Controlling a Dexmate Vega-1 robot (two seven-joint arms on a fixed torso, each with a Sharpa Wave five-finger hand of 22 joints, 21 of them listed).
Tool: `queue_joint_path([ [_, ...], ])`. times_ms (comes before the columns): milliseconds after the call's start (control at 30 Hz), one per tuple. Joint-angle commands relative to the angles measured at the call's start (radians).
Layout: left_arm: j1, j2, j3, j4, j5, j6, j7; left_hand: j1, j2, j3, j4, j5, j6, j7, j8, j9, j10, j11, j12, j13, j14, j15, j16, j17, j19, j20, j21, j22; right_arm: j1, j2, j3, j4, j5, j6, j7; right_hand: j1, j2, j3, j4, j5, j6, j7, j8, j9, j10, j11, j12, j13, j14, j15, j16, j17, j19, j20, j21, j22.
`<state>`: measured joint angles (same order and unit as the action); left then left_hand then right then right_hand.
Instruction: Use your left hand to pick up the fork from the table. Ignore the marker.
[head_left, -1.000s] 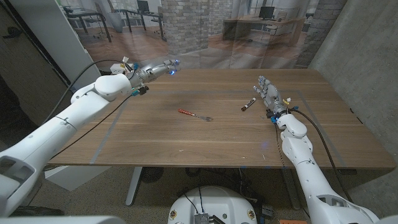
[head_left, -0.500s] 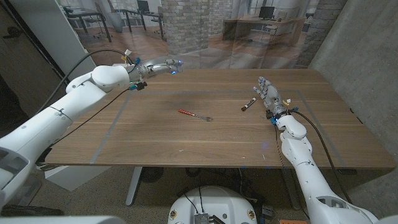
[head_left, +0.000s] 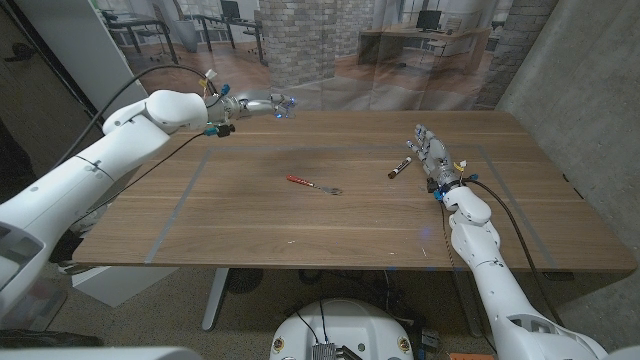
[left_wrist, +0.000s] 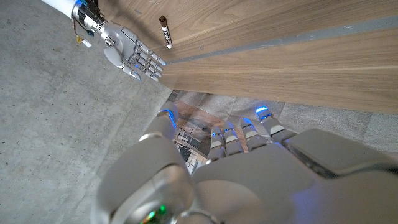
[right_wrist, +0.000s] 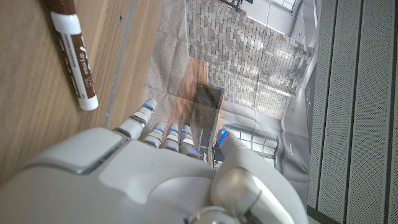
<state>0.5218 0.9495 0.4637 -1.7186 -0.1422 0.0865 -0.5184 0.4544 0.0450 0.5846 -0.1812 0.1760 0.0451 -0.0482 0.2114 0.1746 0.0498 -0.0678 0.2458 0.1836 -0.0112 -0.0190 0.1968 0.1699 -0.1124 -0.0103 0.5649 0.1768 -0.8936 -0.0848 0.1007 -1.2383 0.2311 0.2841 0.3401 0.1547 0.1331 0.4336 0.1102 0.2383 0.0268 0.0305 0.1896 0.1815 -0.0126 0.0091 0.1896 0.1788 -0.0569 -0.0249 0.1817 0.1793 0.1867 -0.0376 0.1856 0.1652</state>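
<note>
I saw the fork (head_left: 314, 185) lying flat near the middle of the wooden table (head_left: 300, 230), with its red handle pointing toward my left side. My left hand (head_left: 262, 104) was up in the air over the far left part of the table, well apart from the fork. Its fingers (left_wrist: 245, 134) reached out straight and held nothing. My right hand (head_left: 432, 156) was at the right side of the table, with its fingers spread a little and nothing in them. The brown marker (head_left: 400, 167) lay just beside my right hand, on the side nearer the fork. Fork and marker were apart.
</note>
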Motion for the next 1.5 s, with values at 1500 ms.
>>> queue_joint_path([
  [1500, -0.288, -0.041, 0.17, -0.013, 0.263, 0.038, -0.388, 0.234, -0.118, -0.039, -0.002, 0.032, 0.126, -0.008, 0.011, 0.005, 0.113, -0.024, 0.0, 0.009, 0.071, -0.023, -0.004, 0.004, 0.054, -0.014, -0.047, 0.002, -0.001, 0.01, 0.002, 0.024, 0.017, 0.037, 0.002, -0.003, -0.009, -0.001, -0.005, 0.006, 0.008, 0.005, 0.005, 0.003, 0.01, 0.004, 0.003, 0.006, 0.003, 0.004, 0.006, 0.002, 0.013, -0.015, 0.009, 0.005],
])
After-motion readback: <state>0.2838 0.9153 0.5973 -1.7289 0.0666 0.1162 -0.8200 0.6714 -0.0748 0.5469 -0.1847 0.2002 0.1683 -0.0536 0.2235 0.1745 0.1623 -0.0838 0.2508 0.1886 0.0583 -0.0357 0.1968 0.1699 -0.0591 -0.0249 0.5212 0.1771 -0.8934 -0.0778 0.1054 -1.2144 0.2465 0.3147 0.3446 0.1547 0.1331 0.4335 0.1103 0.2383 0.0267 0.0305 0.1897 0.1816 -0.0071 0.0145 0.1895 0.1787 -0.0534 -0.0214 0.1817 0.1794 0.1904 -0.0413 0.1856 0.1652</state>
